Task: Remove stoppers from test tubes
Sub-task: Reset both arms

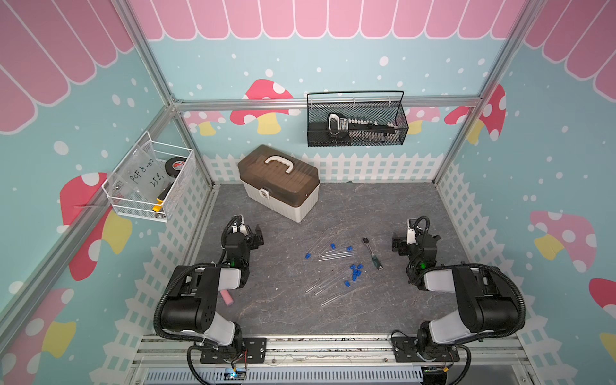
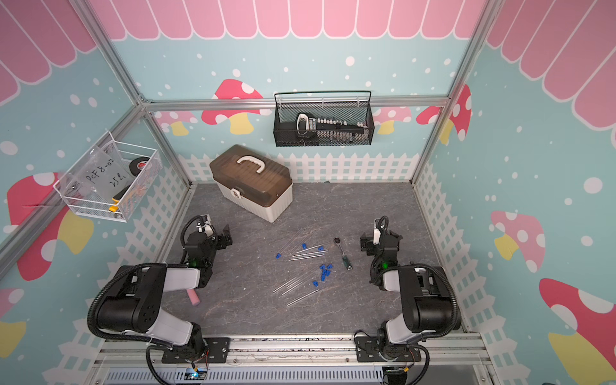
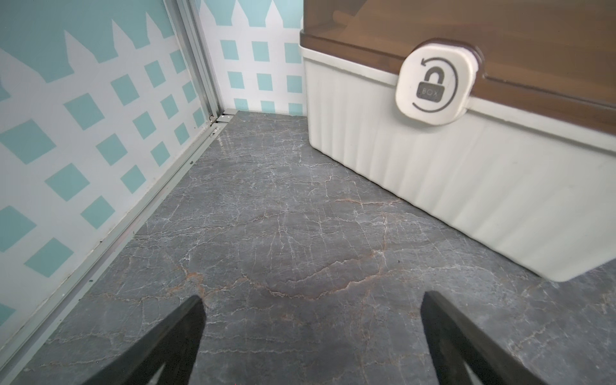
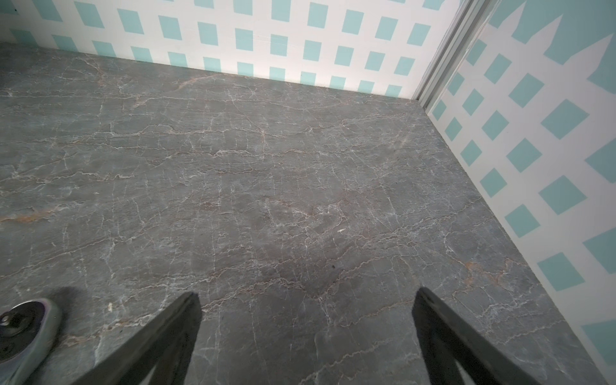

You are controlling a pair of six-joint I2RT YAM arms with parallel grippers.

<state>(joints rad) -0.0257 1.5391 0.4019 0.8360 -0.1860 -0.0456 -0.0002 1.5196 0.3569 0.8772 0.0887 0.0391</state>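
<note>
Several thin clear test tubes lie on the grey mat in two loose groups in both top views, one farther back [image 1: 335, 256] [image 2: 308, 255] and one nearer [image 1: 325, 285] [image 2: 293, 285]. Small blue stoppers [image 1: 356, 270] [image 2: 325, 270] cluster by the nearer tubes' ends. Single stoppers [image 1: 307, 255] lie near the back group; whether any is seated in a tube I cannot tell. My left gripper [image 1: 258, 238] [image 2: 226, 237] [image 3: 311, 298] hangs open and empty at the mat's left. My right gripper [image 1: 398, 245] [image 2: 365, 245] [image 4: 305, 295] is open and empty at the right. Neither wrist view shows tubes or stoppers.
A brown-lidded white toolbox [image 1: 278, 181] [image 3: 433, 166] stands at the back, close ahead of my left gripper. A ratchet wrench [image 1: 372, 252] [image 4: 23, 330] lies between the tubes and my right gripper. A pink block [image 1: 227, 297] lies by the left arm. Wire baskets [image 1: 356, 120] [image 1: 150, 180] hang on the walls.
</note>
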